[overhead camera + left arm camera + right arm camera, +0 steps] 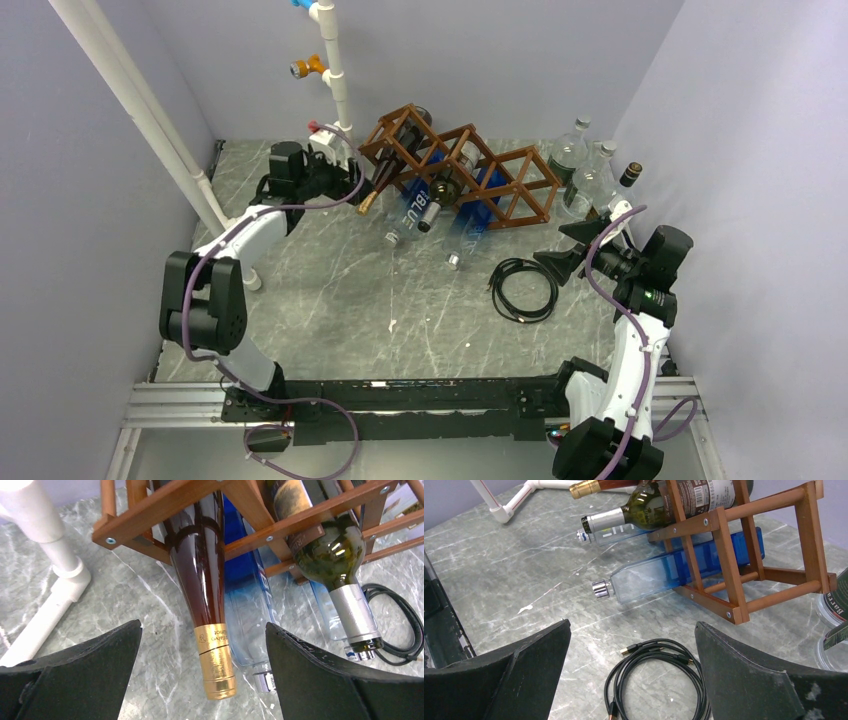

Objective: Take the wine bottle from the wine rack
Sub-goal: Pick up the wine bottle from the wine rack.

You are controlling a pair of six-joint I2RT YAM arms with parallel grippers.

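Nothing of the removal is yet done; the wine bottle [202, 580], dark brown with a gold foil neck, is lodged in a cell at the left end of the wine rack [460, 175], its neck sloped down toward the near side. The left gripper [202, 626] is spread fully wide and nothing is held; the gold neck is framed between its jaws, apart from both. The right gripper [632, 624] is likewise wide and empty, well apart at the right, near a coiled black cable [656, 680]. What is left, as judged: the neck is to be clamped; the bottle is to be drawn out toward the near side.
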